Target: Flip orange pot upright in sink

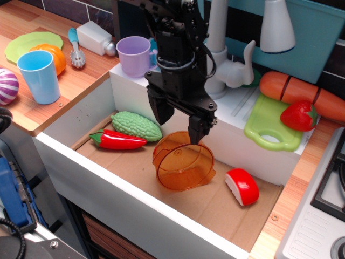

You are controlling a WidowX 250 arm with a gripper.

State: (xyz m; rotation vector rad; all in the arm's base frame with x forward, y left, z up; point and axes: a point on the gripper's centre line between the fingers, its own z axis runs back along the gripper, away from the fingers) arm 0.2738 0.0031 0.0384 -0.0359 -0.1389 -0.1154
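The orange pot (183, 164) is translucent and lies tilted on the brown floor of the white sink (135, 202), near the middle. Its wide rim faces up and towards the front. My black gripper (178, 125) hangs just above the pot's back rim with its jaws apart. The right fingertip (197, 135) is at the pot's rim, and I cannot tell if it touches. The left fingertip (160, 114) is clear of the pot, above the green vegetable. Nothing is held.
In the sink lie a green bumpy gourd (137, 125), a red chili (118, 140) and a red-and-white food piece (242, 186). The white faucet (218, 48) stands behind the gripper. A purple cup (135, 54), blue cup (39, 75) and light-green tray (272, 129) with a strawberry sit around.
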